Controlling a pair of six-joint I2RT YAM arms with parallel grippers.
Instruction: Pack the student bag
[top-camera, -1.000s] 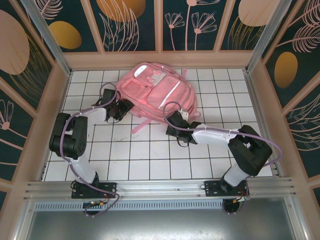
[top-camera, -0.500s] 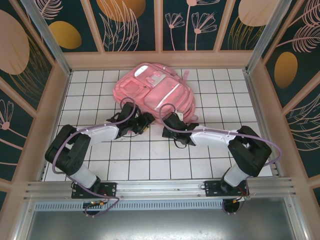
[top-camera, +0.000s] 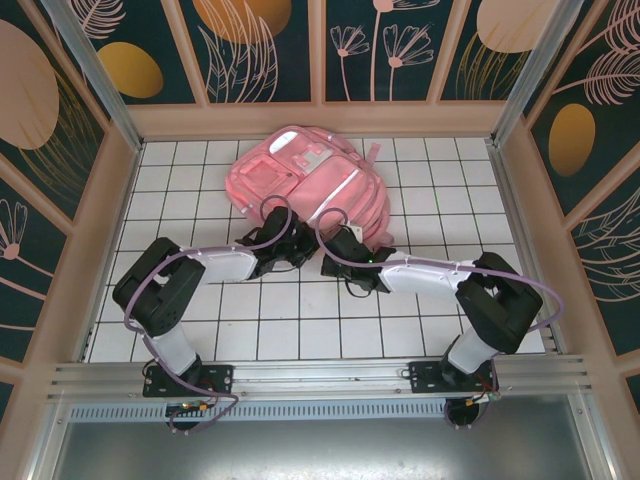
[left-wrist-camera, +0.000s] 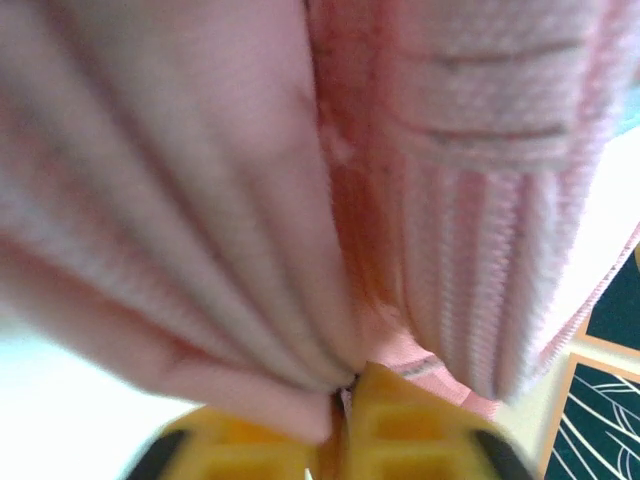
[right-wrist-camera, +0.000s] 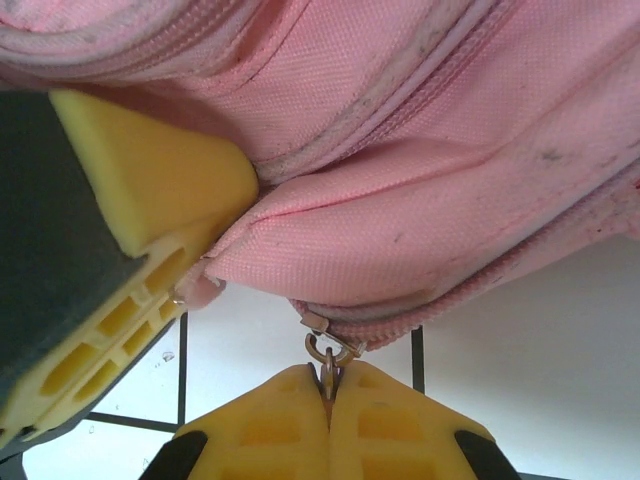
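Note:
The student bag (top-camera: 305, 180), a large pink backpack, lies at the back centre of the tiled table. My left gripper (top-camera: 298, 250) is at the bag's near edge. In the left wrist view it (left-wrist-camera: 345, 395) is shut on a fold of the pink fabric (left-wrist-camera: 250, 200). My right gripper (top-camera: 335, 248) is right beside it. In the right wrist view it (right-wrist-camera: 328, 385) is shut on the metal zipper pull (right-wrist-camera: 327, 352) hanging from the bag's zipper (right-wrist-camera: 420, 310). A yellow finger (right-wrist-camera: 150, 200) of the left gripper presses on the bag (right-wrist-camera: 400, 230) just to the left.
The white tiled table (top-camera: 300, 310) is enclosed by a wooden frame (top-camera: 110, 210) on the left, back and right. Both arm bases sit on the metal rail (top-camera: 320, 375) at the near edge. The two grippers are nearly touching.
The left arm swung from the bag's left side to its near edge and shut on the fabric. The right gripper kept its hold and shifted slightly left.

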